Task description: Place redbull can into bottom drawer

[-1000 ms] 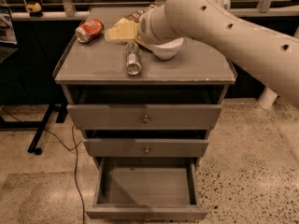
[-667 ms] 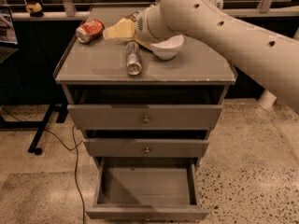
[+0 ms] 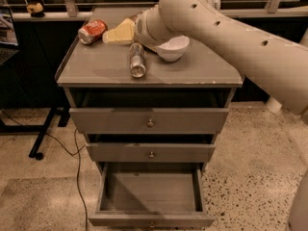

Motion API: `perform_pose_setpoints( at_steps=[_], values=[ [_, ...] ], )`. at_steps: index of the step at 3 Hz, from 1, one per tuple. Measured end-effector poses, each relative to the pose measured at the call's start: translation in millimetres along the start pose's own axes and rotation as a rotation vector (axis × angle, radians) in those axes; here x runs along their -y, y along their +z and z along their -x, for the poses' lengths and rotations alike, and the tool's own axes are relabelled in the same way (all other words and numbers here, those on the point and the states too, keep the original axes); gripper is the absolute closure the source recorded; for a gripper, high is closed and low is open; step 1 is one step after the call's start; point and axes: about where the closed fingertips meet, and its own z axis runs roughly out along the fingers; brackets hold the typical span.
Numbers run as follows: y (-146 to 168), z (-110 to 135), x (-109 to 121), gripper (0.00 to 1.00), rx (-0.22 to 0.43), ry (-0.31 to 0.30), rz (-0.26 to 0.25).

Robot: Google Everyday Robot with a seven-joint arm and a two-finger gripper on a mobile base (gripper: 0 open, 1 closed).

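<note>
Three drawers: stacked in a grey cabinet (image 3: 226, 114); the top drawer (image 3: 115, 120) and the middle drawer (image 3: 115, 152) each stand out a little, with a dark gap above each front
Bottom drawer (image 3: 150, 194): pulled out farthest of the three, its grey floor and side walls open to view from above; its front edge sits at the lower border of the view
Knobs: a small round metal knob (image 3: 150, 123) at the middle of the top front, and one like it on the middle front
Redbull can (image 3: 137, 60): lying on its side on the cabinet top (image 3: 96, 70), a little left of the middle, long axis running front to back, shiny round end toward the front edge; it is up on the top, well above the bottom drawer
Gripper (image 3: 140, 38): at the end of the arm, over the back half of the cabinet top, right at the far end of the redbull can; the wrist hides most of it, but it is open and not grasping the can
Arm (image 3: 231, 32): thick and cream-coloured, reaching in from the right and crossing above the cabinet's right side
Bowl (image 3: 172, 48): white, upright, just right of the redbull can, partly under the arm
Soda can (image 3: 92, 32): red-orange, on its side near the back left corner
Yellow gripper finger: between the soda can and the wrist
Cable (image 3: 77, 167): dark, running over the speckled floor (image 3: 250, 167) left of the cabinet
</note>
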Motion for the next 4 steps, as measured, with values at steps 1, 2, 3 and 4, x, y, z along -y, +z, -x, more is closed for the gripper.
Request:
perform_pose_setpoints(
  at_steps=[1, 2, 3, 4],
  values=[
    [4.5, -10.2, 7.7, 0.0, -0.02, 0.016, -0.017],
    [4.5, -10.2, 7.7, 0.0, -0.021, 0.016, -0.017],
    [-9.5, -17.6, -6.8, 0.0, -0.033, -0.036, 0.005],
    [-9.4, -17.6, -6.9, 0.0, -0.033, -0.036, 0.005]
  ],
)
